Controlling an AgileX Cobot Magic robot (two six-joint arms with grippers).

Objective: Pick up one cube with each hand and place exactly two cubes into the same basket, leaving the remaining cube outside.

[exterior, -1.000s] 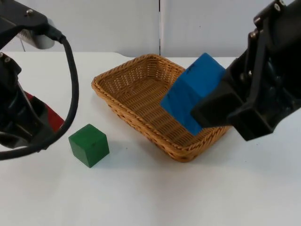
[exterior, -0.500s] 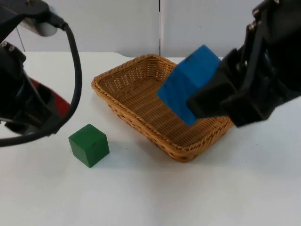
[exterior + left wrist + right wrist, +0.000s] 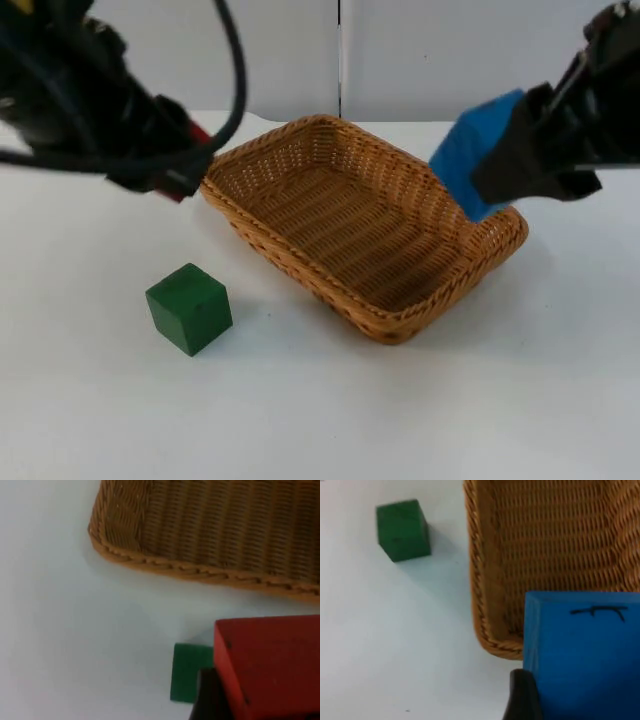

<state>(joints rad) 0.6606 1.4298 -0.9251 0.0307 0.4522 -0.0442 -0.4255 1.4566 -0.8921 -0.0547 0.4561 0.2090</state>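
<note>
Three cubes I count: my right gripper [image 3: 500,170] grips a blue cube [image 3: 470,155] marked in black above the oblong wicker basket's [image 3: 300,270] rim, my left gripper [image 3: 180,165] clamps a red cube [image 3: 267,665] beside it, and a green cube [image 3: 189,308] sits on the white table [image 3: 400,420] before the grey partition wall [image 3: 250,50].

Blue cube [image 3: 478,153] sits gripped in right jaws, red cube [image 3: 270,665] in left; green cube [image 3: 189,308] lies free beside empty basket [image 3: 300,133].
</note>
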